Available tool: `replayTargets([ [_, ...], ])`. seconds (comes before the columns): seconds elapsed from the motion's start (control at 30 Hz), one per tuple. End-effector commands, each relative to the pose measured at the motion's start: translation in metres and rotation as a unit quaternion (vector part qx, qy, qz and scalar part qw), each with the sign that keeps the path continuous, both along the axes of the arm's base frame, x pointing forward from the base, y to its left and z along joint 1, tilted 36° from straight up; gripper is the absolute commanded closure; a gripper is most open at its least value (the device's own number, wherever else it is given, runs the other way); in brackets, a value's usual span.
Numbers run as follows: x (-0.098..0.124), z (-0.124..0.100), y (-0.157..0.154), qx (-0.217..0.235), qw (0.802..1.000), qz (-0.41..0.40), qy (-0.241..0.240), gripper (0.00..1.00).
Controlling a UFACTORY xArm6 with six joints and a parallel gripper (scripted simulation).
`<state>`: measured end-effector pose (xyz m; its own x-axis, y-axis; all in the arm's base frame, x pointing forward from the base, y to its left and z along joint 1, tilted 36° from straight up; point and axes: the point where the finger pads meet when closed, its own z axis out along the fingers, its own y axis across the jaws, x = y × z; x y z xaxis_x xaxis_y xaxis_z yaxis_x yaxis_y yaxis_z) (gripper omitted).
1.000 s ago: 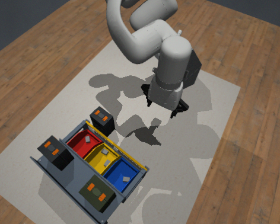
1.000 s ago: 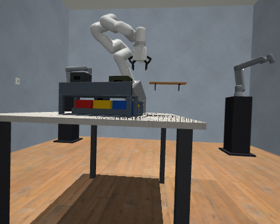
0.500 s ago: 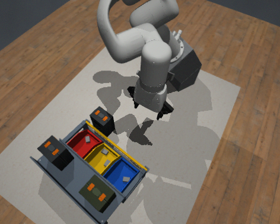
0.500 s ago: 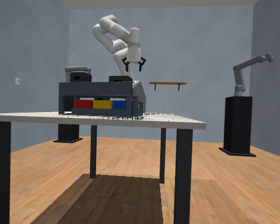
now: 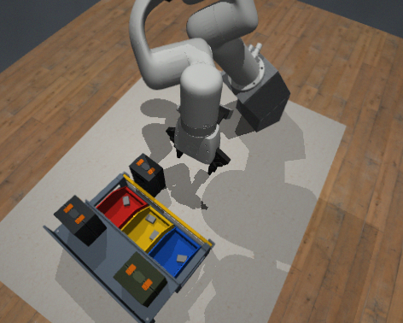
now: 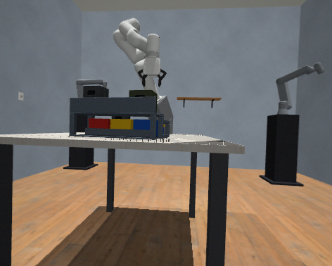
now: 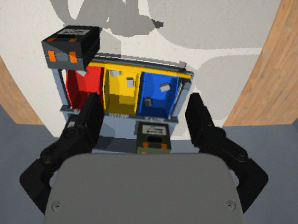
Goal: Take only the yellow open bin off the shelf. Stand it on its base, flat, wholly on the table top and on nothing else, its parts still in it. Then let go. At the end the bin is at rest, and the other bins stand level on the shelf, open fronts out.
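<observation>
The yellow open bin sits on the lower level of the grey shelf, with two grey parts in it. It stands between the red bin and the blue bin, which also hold grey parts. My gripper is wide open and empty, fingers down, above the shelf's height and off to its open front side. It touches no bin.
A yellow rail runs along the shelf's front edge. A black box stands in front of the shelf near the red bin. Another black box and an olive box stand on the shelf's upper level. The table top is pale.
</observation>
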<state>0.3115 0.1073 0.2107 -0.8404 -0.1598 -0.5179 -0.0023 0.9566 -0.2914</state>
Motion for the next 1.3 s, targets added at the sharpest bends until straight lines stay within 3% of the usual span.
replayTargets([
  [0.0, 0.006, 0.001, -0.003, 0.004, 1.000, 0.005, 0.002, 0.00],
  [0.27, 0.006, 0.001, -0.003, 0.004, 1.000, 0.005, 0.002, 0.00],
  [0.43, 0.038, 0.011, -0.047, 0.004, 1.000, 0.005, 0.002, 0.00],
  [0.83, 0.038, 0.011, -0.047, 0.004, 1.000, 0.005, 0.002, 0.00],
  [1.0, 0.067, 0.020, -0.086, 0.004, 1.000, 0.005, 0.002, 0.00],
  [1.27, 0.067, 0.020, -0.086, 0.004, 1.000, 0.005, 0.002, 0.00],
])
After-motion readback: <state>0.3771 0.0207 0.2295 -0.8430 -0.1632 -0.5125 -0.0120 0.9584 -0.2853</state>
